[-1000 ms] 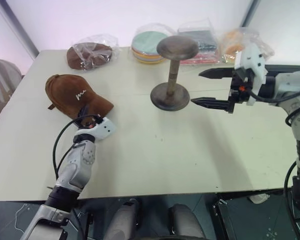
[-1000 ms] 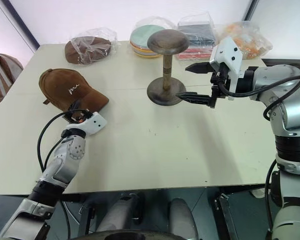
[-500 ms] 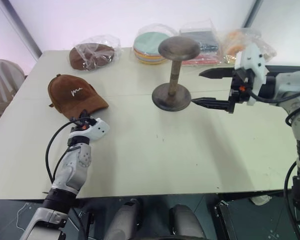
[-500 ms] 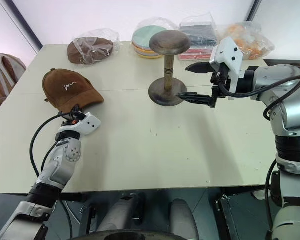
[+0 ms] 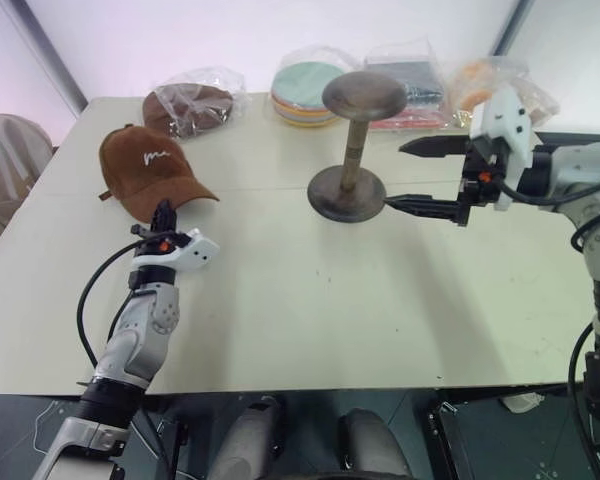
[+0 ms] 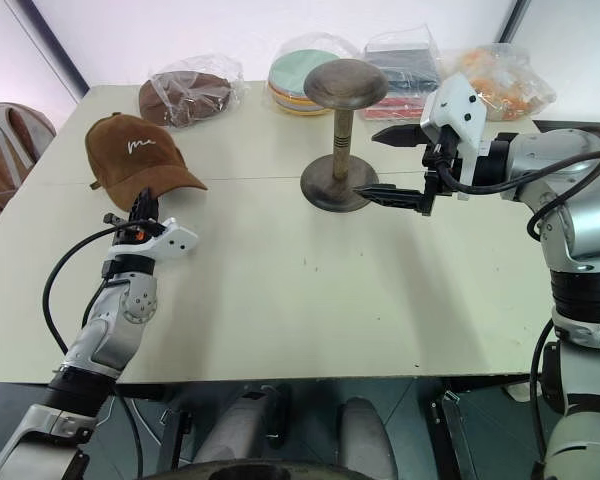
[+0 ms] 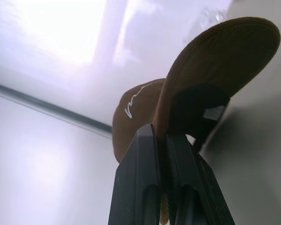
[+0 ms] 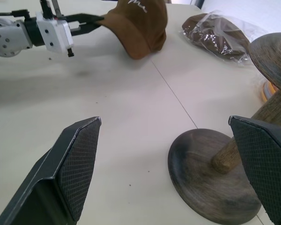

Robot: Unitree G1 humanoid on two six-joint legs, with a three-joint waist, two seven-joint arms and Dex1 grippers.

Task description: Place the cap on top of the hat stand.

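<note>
Clearly the cap [image 5: 148,168] is light and soft in the crown, with a stiffer curved brim that gives the firmest hold; the left gripper [image 5: 163,217] has its fingers pinched on that brim's edge, near the table's [image 5: 310,300] left side, well apart from the hat stand [image 5: 358,140]. That forearm reaches forward with the gripper tilted upward, the cap raised and likely to flop. Beside the stand's base, the right gripper [image 5: 412,175] hovers with its jaws wide and empty, pointing left.

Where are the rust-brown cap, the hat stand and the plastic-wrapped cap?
rust-brown cap [image 5: 140,160], left eye view, crown.
hat stand [image 5: 364,95], left eye view, rounded top.
plastic-wrapped cap [image 6: 185,96], right eye view, crown.
</note>
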